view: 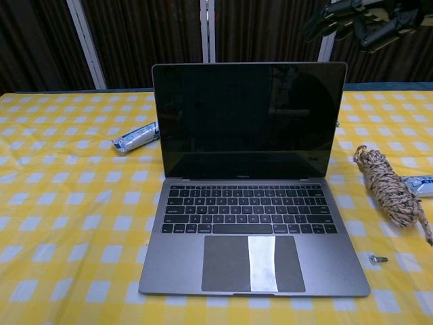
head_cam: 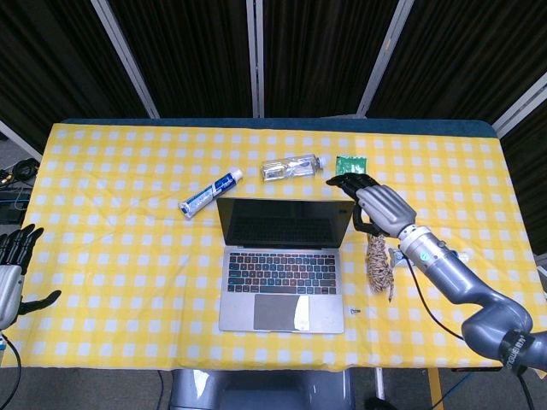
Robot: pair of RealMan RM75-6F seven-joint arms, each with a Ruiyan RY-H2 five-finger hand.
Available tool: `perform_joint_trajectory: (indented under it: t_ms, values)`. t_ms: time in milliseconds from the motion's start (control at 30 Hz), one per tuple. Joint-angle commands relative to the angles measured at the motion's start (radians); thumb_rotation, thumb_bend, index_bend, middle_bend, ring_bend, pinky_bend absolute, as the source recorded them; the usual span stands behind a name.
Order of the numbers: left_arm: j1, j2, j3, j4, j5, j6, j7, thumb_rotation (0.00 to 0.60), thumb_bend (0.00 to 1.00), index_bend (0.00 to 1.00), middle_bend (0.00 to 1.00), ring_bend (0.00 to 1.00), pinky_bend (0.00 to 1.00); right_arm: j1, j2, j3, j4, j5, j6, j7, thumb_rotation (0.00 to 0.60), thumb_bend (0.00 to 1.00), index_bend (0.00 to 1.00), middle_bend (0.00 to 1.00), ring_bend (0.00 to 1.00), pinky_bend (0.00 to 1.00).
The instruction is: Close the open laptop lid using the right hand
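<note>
Far left, at table edge: left hand [head_cam: 12,273], fingers apart, holding nothing. On yellow-checked tablecloth [head_cam: 111,213], upper left of centre: toothpaste tube [head_cam: 209,193] lying diagonally, apart from the laptop. Centre: laptop [head_cam: 286,265], lid open & upright, dark screen facing the robot, keyboard and trackpad exposed; in chest view lid top edge runs level across the frame. Just behind lid: clear bottle [head_cam: 292,166] on its side, w/ green packet [head_cam: 350,170] beside it to the right. Above lid's top right corner: right hand [head_cam: 369,202], fingers extended & slightly spread, gripping nothing; contact w/ lid cannot be told. Right of laptop base: rope bundle [head_cam: 377,259], partly under the right forearm; small screw [view: 379,258] near front right corner; second tube's end [view: 419,184] at right edge of chest view
</note>
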Motion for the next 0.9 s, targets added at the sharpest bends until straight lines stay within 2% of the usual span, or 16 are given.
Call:
perform_joint_trajectory:
  t_ms: [33, 300, 433, 633, 900]
  values:
    - [0.001, 0.003, -0.002, 0.0, -0.004, 0.001, -0.007, 0.6, 0.0, 0.0, 0.0, 0.0, 0.0, 0.057, -0.024, -0.005, 0.011, 0.075, -0.06, -0.061, 0.6, 1.0, 0.12, 0.13, 0.02, 0.0]
    - [-0.006, 0.016, 0.0, 0.009, -0.012, -0.022, -0.043, 0.6, 0.0, 0.0, 0.0, 0.0, 0.0, 0.132, -0.073, -0.029, 0.038, 0.193, -0.087, -0.14, 0.6, 1.0, 0.12, 0.14, 0.05, 0.01]
    - [-0.007, 0.02, 0.0, 0.011, -0.014, -0.025, -0.054, 0.6, 0.0, 0.0, 0.0, 0.0, 0.0, 0.167, -0.085, -0.046, 0.045, 0.253, -0.091, -0.182, 0.6, 1.0, 0.1, 0.2, 0.17, 0.08]
    - [-0.01, 0.023, 0.0, 0.018, -0.019, -0.036, -0.072, 0.6, 0.0, 0.0, 0.0, 0.0, 0.0, 0.201, -0.089, -0.062, 0.023, 0.318, -0.075, -0.227, 0.6, 1.0, 0.13, 0.3, 0.27, 0.16]
    - [-0.013, 0.025, 0.0, 0.021, -0.023, -0.041, -0.078, 0.6, 0.0, 0.0, 0.0, 0.0, 0.0, 0.218, -0.077, -0.063, -0.017, 0.362, -0.082, -0.219, 0.6, 1.0, 0.14, 0.32, 0.29, 0.24]
